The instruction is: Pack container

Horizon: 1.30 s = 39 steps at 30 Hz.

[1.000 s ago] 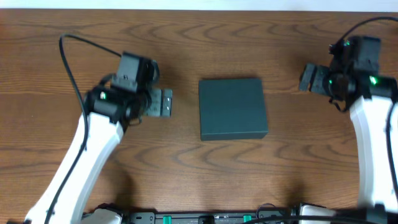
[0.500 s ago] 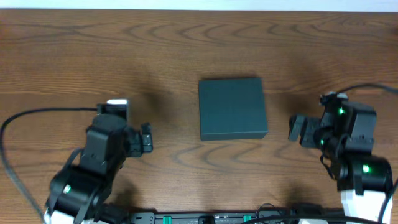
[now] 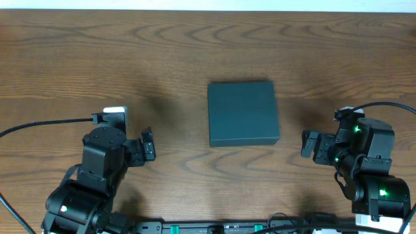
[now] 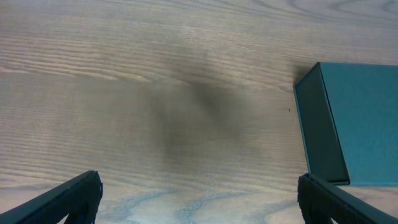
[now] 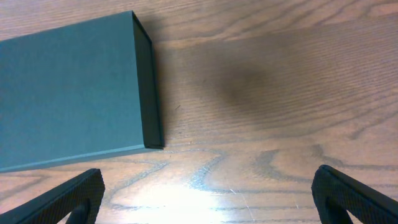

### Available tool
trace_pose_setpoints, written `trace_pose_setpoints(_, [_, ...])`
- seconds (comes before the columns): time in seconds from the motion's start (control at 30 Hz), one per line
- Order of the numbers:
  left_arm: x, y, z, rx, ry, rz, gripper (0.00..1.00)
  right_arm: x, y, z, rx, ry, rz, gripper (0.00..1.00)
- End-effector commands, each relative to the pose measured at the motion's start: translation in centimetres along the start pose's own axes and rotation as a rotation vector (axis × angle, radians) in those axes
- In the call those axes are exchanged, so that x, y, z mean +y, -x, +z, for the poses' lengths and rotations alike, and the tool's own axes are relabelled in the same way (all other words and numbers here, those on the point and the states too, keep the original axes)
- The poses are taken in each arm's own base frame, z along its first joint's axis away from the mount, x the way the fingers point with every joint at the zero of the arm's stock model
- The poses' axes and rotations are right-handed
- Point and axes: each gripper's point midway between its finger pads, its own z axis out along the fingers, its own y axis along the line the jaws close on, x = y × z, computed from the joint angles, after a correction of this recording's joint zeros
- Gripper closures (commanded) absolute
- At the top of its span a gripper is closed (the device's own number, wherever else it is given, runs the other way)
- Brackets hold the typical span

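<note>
**Overhead and wrist views, read from left to right.** At the far left, a black cable (image 3: 45, 123) is seen running across the wooden table (image 3: 195, 39) to the left arm (image 3: 97, 162). The left gripper (image 3: 148, 145) is shown with its jaws spread wide and nothing between them. Its fingers (image 4: 65, 199) are directed toward the centre of the table. In the left wrist view only bare wood and a soft shadow (image 4: 199, 118) are found ahead of the gap between the fingers.

The container (image 3: 243, 113), a dark teal square box, is shown lying flat on the table with its lid shut. It is placed ahead of both sets of fingers and between the two grippers, and it is touched by neither. In the left wrist view it is seen beyond the finger at the right of the frame, off the line of the gap. In the right wrist view it is seen beyond the finger (image 5: 62, 199) at the left of the frame, with one side wall turned toward the camera.

At the right, the right gripper (image 3: 312, 144) is likewise shown spread wide and empty, with bare wood ahead of its gap. Green lights (image 3: 356, 130) are visible on the right arm (image 3: 374, 175) behind the fingers.
</note>
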Motion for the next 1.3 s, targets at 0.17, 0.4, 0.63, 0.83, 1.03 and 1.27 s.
trace_pose_setpoints(0.17, [0.2, 0.0, 0.0, 0.000, 0.014, -0.002, 0.01, 0.3, -0.3, 0.1, 0.008, 0.013, 0.004, 0.01])
trace_pose_setpoints(0.4, [0.2, 0.0, 0.0, 0.000, 0.014, -0.002, 0.01, 0.4, -0.2, -1.0, -0.040, 0.009, -0.022, 0.01])
trace_pose_setpoints(0.63, [0.2, 0.0, 0.1, 0.001, 0.014, -0.002, 0.01, 1.5, -0.2, -5.9, -0.273, 0.046, -0.129, 0.01])
trace_pose_setpoints(0.83, [0.2, 0.0, 0.1, 0.001, 0.014, -0.002, 0.01, 1.4, -0.2, -7.6, -0.562, 0.069, -0.150, 0.01])
trace_pose_setpoints(1.03, [0.2, 0.0, 0.1, 0.001, 0.014, -0.002, 0.02, 2.0, 1.4, -5.9, -0.796, 0.120, -0.146, 0.01])
trace_pose_setpoints(1.27, [0.2, 0.0, 0.1, 0.001, 0.014, -0.002, 0.02, 2.8, 2.3, -2.1, -0.950, 0.135, -0.206, 0.01])
